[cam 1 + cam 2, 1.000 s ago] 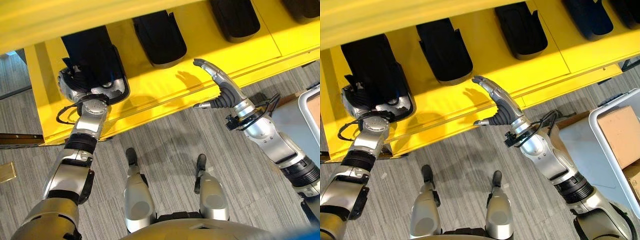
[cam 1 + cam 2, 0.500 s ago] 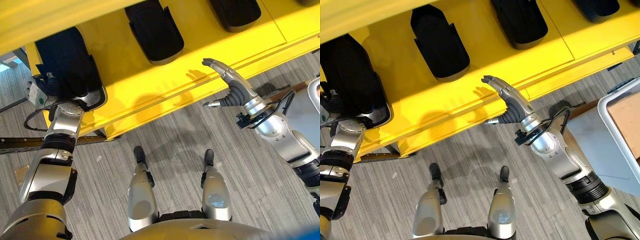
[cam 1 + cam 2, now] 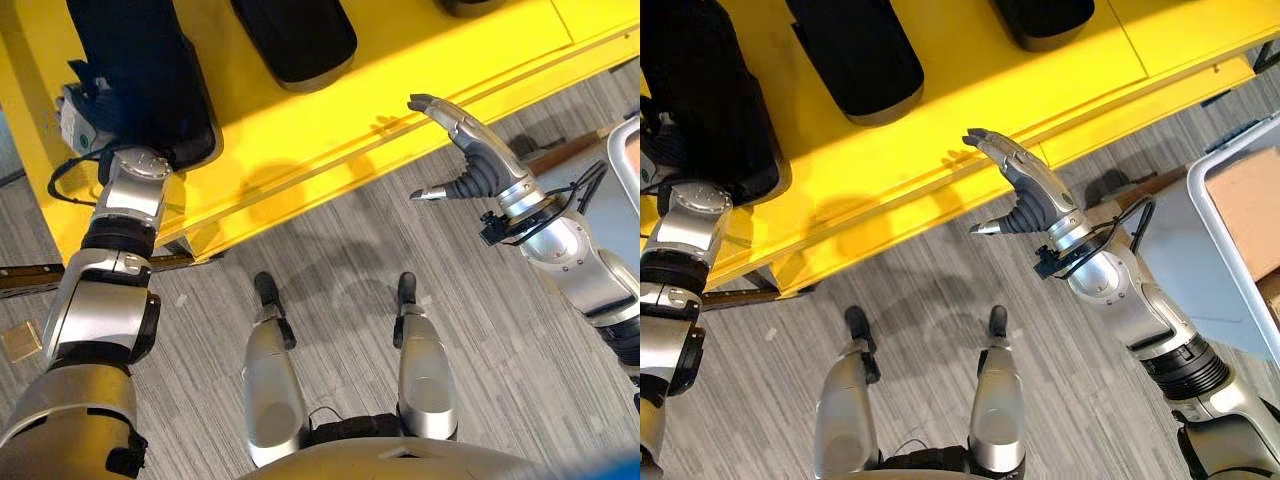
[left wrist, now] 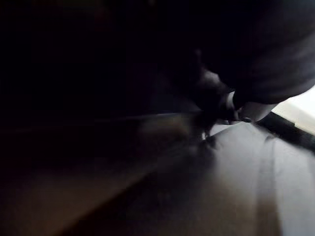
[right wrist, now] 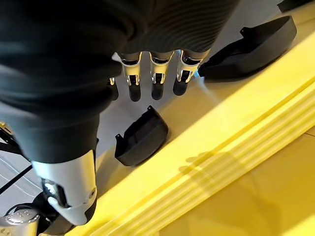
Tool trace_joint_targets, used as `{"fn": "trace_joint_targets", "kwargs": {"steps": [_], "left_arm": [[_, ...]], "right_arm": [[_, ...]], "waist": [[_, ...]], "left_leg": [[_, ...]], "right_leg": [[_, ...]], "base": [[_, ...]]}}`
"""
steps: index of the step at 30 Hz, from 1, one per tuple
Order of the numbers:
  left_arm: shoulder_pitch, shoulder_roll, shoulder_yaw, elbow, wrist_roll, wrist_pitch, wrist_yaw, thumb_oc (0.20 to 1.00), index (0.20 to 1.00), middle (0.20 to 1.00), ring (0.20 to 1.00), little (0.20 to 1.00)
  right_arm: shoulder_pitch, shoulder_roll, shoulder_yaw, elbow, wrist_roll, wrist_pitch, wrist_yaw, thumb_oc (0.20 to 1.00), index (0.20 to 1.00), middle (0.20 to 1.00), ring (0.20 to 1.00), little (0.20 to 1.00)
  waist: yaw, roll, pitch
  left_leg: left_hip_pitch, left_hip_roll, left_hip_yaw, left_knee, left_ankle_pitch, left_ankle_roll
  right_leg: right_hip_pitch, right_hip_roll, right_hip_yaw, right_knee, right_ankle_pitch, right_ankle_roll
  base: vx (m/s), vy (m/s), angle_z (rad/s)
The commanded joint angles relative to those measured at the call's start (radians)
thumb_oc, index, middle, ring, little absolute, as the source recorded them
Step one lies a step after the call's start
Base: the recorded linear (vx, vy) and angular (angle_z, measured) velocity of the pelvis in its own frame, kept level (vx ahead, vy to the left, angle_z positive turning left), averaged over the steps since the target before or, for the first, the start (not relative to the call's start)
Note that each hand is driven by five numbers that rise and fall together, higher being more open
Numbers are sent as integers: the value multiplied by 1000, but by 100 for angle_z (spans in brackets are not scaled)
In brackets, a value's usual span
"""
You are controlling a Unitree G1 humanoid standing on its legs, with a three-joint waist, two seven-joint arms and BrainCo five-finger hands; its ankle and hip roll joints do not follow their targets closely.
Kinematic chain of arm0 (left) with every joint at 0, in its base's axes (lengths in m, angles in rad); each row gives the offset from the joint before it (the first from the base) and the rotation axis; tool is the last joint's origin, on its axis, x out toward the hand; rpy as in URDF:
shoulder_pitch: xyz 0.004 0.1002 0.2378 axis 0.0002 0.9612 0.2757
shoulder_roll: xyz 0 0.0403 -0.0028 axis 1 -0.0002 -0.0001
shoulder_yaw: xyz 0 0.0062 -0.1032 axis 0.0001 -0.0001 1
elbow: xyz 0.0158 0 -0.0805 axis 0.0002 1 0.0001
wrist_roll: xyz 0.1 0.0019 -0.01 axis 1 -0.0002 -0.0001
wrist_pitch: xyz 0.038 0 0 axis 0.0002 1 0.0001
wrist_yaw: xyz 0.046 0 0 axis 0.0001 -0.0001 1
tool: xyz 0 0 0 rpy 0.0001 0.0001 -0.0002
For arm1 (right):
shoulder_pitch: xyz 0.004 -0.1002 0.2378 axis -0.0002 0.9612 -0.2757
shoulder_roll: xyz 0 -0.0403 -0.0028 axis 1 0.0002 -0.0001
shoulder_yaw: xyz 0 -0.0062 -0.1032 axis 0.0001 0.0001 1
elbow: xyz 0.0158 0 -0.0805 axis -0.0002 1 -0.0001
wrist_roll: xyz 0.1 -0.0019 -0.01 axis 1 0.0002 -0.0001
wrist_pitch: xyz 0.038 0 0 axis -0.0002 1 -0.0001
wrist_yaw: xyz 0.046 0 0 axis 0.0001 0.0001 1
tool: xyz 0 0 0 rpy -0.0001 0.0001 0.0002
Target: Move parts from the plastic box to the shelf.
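Note:
Several black moulded parts lie on the yellow shelf (image 3: 330, 120). My left hand (image 3: 85, 112) is at the leftmost part (image 3: 135, 70), near the shelf's left end, with its fingers hidden by the part; the left wrist view is dark. Two more parts (image 3: 850, 55) (image 3: 1040, 15) lie further right, also seen as black parts (image 5: 142, 137) (image 5: 251, 44) in the right wrist view. My right hand (image 3: 1030, 190) hovers over the shelf's front edge, open, its fingers (image 5: 155, 73) straight and empty. The grey plastic box (image 3: 1220, 165) stands at the right.
A brown cardboard box (image 3: 1250, 205) sits inside the plastic box. A dark rail (image 3: 30, 275) and a small tan plate (image 3: 20, 340) lie on the grey striped floor left of me. Open floor runs in front of the shelf.
The camera has shifted, so the shelf sits higher in the picture. My right hand has barely moved at the shelf's front edge. The left hand stays at the leftmost part.

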Motion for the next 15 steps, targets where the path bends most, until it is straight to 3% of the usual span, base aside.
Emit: {"fn": "trace_joint_targets", "kwargs": {"steps": [1,8,15], "left_arm": [[19,68,31,46,-6,-4,50,200,200,200,200,200],[4,118,42,73,-12,16,65,200,200,200,200,200],[38,136,39,34,33,-38,63,200,200,200,200,200]], "right_arm": [[-1,-10,-60,-37,18,-24,-16,1000,1000,1000,1000,1000],[25,-18,-75,-46,18,-30,4,1000,1000,1000,1000,1000],[64,-16,-84,-47,32,-54,-12,1000,1000,1000,1000,1000]], "waist": [[-15,-17,-51],[-27,-22,-40],[-23,-24,-39]], "left_leg": [[49,-46,49,96,-105,29],[34,-33,70,155,-147,40],[36,-37,77,157,-155,51]], "right_leg": [[-65,97,37,98,-20,-75],[-86,89,48,120,-16,-68],[-85,90,47,123,-15,-66]], "base": [[69,68,-8],[36,44,-3],[0,0,0]]}}
